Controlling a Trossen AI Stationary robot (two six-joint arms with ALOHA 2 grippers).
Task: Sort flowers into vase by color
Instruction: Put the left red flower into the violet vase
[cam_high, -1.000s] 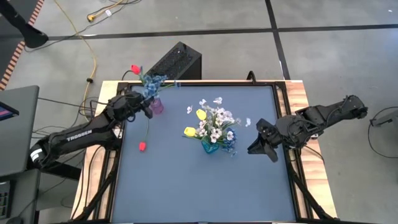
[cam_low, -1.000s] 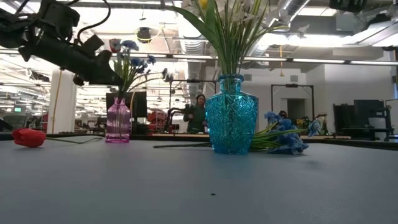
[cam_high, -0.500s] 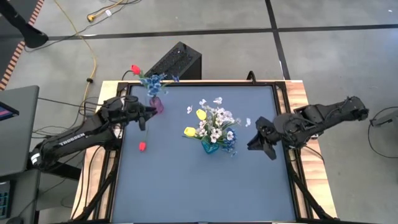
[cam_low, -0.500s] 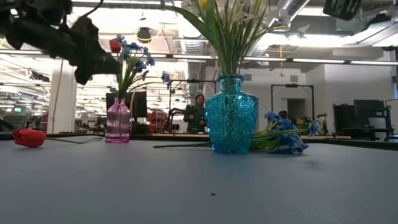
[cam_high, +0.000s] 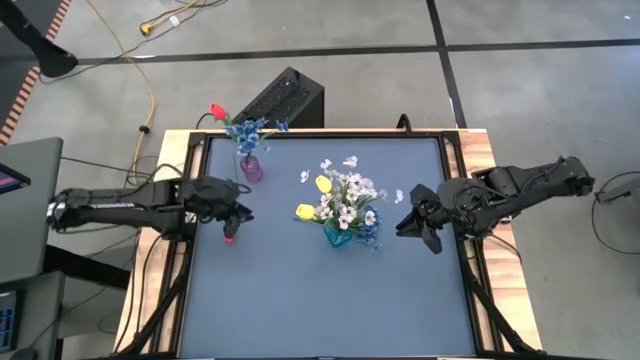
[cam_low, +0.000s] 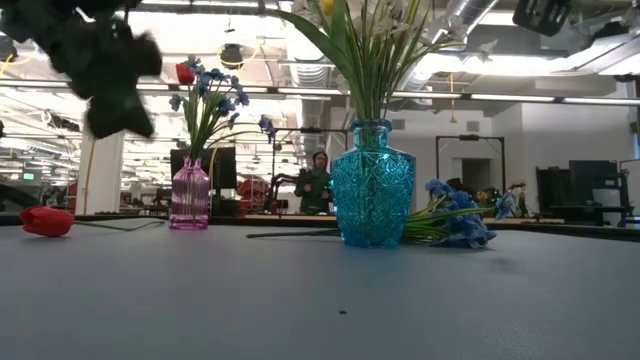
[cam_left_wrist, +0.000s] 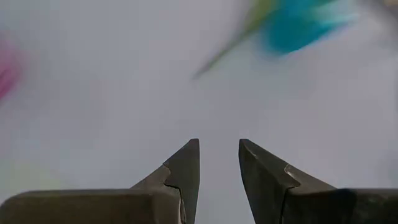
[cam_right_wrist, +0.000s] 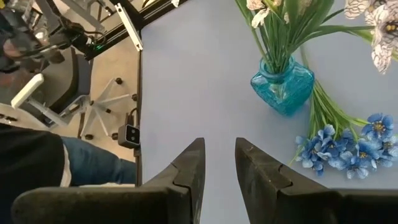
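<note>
Beside the small pink glass vase (cam_high: 251, 169), the left gripper (cam_high: 236, 210) has drawn back from the vase mouth and now hangs just over the loose red tulip (cam_high: 229, 236) lying on the dark table (cam_high: 320, 290). Its fingers (cam_left_wrist: 186, 168) stand slightly parted with nothing between them. The pink vase holds blue blossom sprigs (cam_high: 248, 130) and a red tulip (cam_high: 216, 111). Judgement: one placement is finished and the loose red tulip is the next pick. The faceted turquoise glass vase (cam_low: 371, 184), well to the right of the pink vase, holds white sprigs (cam_high: 345, 200) and yellow tulips (cam_high: 306, 211); a blue sprig (cam_right_wrist: 342, 149) lies unsorted against its base. The right gripper (cam_high: 412, 225) waits beyond the turquoise vase, fingers (cam_right_wrist: 189, 171) slightly apart, empty.
</note>
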